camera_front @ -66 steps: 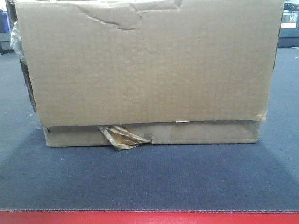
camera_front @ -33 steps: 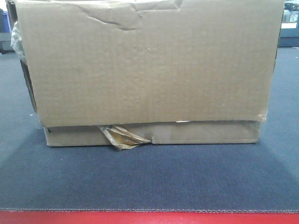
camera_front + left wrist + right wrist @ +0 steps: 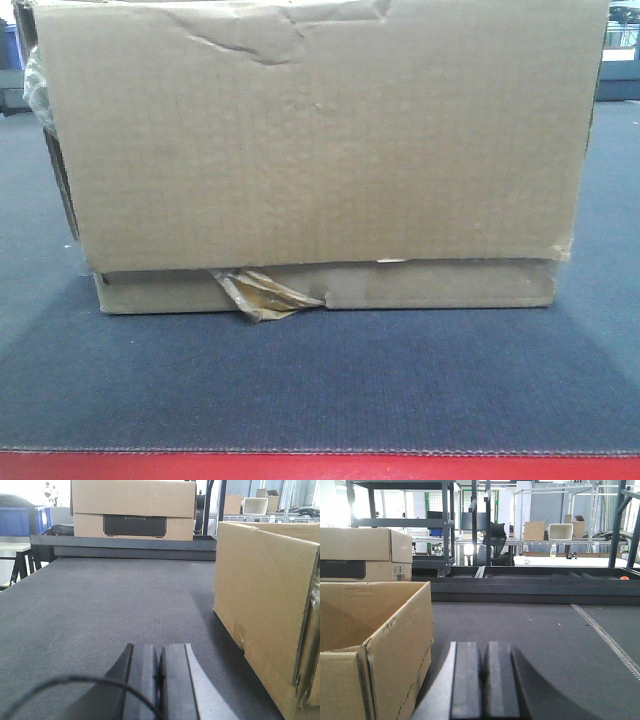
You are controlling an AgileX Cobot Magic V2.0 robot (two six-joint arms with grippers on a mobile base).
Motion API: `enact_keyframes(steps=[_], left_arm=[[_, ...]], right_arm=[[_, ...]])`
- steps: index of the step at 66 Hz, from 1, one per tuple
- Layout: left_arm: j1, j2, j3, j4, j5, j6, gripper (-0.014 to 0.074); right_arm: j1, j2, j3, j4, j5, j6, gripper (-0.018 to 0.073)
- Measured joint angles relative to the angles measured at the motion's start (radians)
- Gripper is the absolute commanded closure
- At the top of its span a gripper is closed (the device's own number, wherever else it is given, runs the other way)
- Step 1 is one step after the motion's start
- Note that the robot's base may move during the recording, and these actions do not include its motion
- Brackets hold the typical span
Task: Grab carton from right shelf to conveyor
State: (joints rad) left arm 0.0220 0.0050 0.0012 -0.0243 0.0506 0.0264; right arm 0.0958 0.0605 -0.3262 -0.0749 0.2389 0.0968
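Note:
A brown cardboard carton [image 3: 315, 150] stands on the dark grey conveyor belt [image 3: 320, 380], filling the front view, with torn tape at its lower front edge. Its side shows at the right of the left wrist view [image 3: 260, 600] and at the left of the right wrist view [image 3: 375, 645]. My left gripper [image 3: 159, 652] is shut and empty, low over the belt to the left of the carton. My right gripper [image 3: 485, 650] is shut and empty, to the right of the carton. Neither gripper touches the carton.
A red strip [image 3: 320, 467] runs along the belt's near edge. Another carton with a black label [image 3: 134, 510] stands at the belt's far end, also seen in the right wrist view [image 3: 365, 555]. Dark metal shelf frames [image 3: 445, 525] and tables stand behind.

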Motion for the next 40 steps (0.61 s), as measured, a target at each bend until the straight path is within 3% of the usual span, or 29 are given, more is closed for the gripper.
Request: enact_keyframes(steps=[22,40], left_arm=[[0.000,0.000,0.000,0.000,0.000,0.000,0.0602],[0.000,0.000,0.000,0.000,0.000,0.000,0.0602]], right_arm=[[-0.014,0.000,0.025,0.009,-0.013,-0.029,0.0627],[-0.092,-0.002,0.210,0.126,-0.193,-0.133,0.0627]])
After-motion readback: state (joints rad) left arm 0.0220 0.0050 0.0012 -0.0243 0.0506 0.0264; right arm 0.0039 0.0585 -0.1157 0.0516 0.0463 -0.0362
